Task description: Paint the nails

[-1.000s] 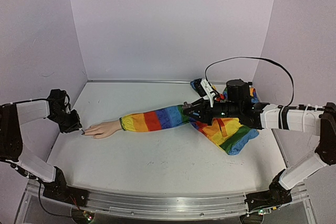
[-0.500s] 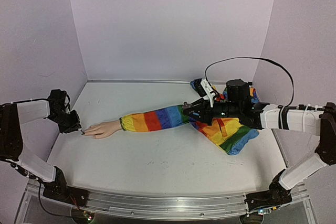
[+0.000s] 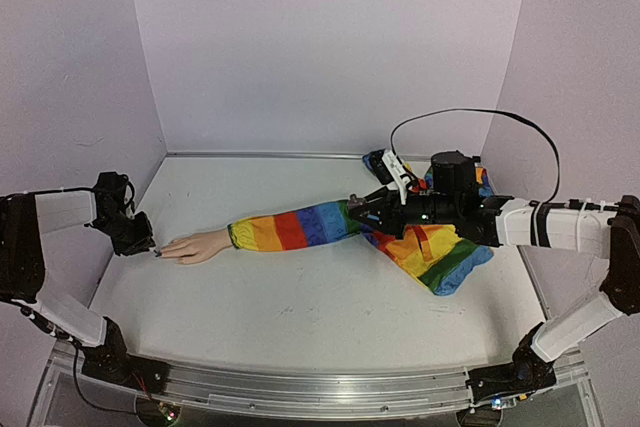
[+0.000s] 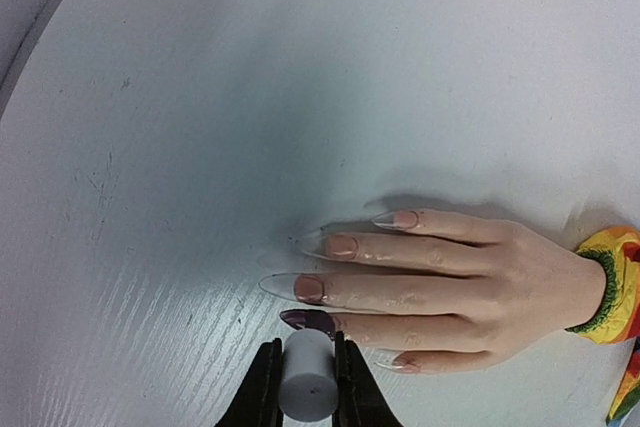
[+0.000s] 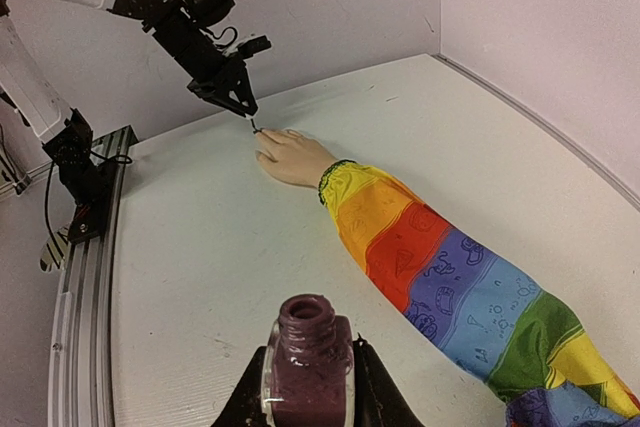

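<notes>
Rainbow sleeve (image 3: 290,230) between nails (image 4: 341,246) and bottle (image 5: 308,372)

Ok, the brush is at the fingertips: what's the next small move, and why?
Probably slide the left tool, shut on the brush cap, a touch sideways to the neighbouring nail. The nail by the cap already looks dark, while the next ones on the mannequin hand are pale.
</notes>
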Controlling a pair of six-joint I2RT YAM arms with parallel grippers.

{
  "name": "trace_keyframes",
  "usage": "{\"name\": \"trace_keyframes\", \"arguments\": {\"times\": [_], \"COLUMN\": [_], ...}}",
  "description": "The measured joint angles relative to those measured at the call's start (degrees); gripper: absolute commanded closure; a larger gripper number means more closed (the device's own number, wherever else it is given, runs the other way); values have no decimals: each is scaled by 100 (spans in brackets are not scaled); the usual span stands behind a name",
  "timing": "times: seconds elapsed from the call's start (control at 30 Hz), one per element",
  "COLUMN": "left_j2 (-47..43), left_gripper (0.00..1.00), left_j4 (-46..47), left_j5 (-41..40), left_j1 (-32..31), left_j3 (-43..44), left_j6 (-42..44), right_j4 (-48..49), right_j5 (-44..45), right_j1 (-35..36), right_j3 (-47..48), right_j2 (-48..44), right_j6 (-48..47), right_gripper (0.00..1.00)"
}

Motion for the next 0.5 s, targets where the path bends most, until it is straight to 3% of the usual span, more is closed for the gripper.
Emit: {"name": "trace_keyframes", "arguments": {"times": [0.5], "left_j2": [57], "left_gripper": [100], "left_j4": [-11], "left_j5": [-334], "left_j1": [0], "left_j3": [0], "left_j6": [2], "right_j4": [0], "right_j5": [2], "right_j1": [0], "right_j3": [0], "right_j2": [0], "right_j6": [0], "right_gripper": [100]}}
